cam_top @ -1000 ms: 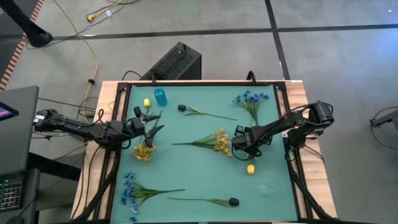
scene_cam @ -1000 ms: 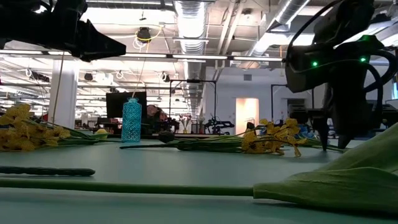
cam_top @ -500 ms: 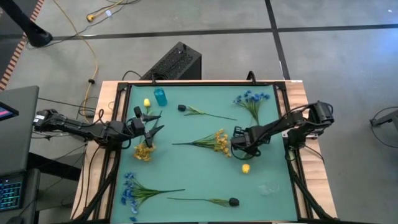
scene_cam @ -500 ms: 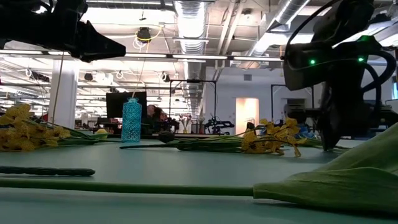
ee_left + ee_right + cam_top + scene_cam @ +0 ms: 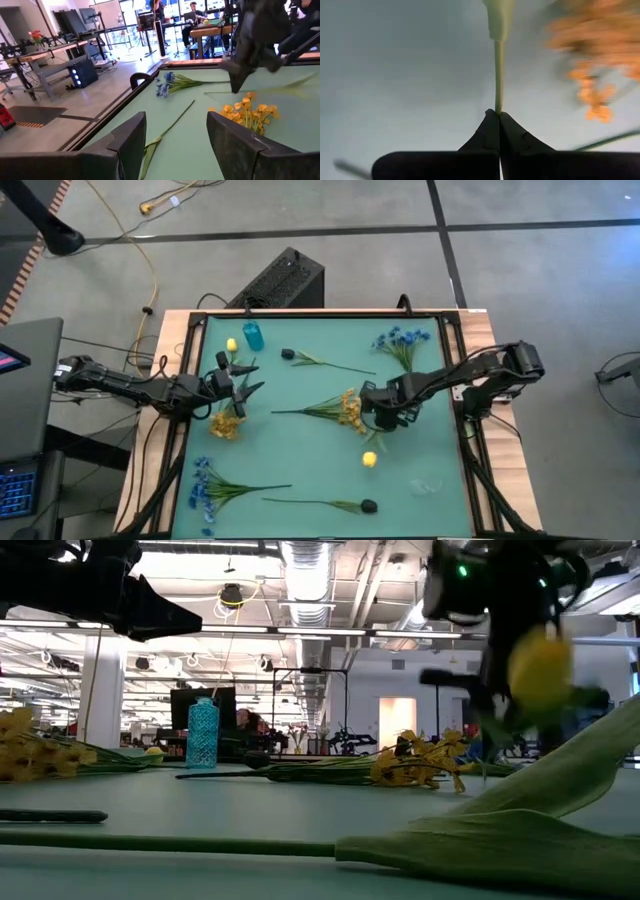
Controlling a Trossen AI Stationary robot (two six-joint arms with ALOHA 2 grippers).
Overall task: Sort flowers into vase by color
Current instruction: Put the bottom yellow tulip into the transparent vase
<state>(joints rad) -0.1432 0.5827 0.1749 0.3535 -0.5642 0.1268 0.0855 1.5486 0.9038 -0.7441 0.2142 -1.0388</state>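
Right tool [image 5: 381,420] over the desk [image 5: 420,510] middle, just right of the yellow cluster [image 5: 349,409]; fingers [image 5: 512,137] pressed together on the thin green stem [image 5: 498,75] of a yellow bud sprig, as seen in the right wrist view. Yellow bud [image 5: 369,460] hanging toward the near side of the tool in the high view, showing large and raised off the desk in the low view [image 5: 540,668].

Left tool [image 5: 238,380] waiting by the left edge, fingers [image 5: 131,142] spread wide, holding nothing, just above another yellow cluster [image 5: 226,423].

Blue vase [image 5: 253,337] upright near the far left corner, a small yellow bud [image 5: 232,345] beside it. Dark bud sprig [image 5: 290,354] lying just right of the vase, stem running toward the middle. Blue cluster [image 5: 402,338] at the far right. Second blue cluster [image 5: 204,482] at the near left, stems pointing right. Second dark bud [image 5: 368,506] at the near edge, stem stretching left. Clear vase [image 5: 432,481], faint, near the right near corner.
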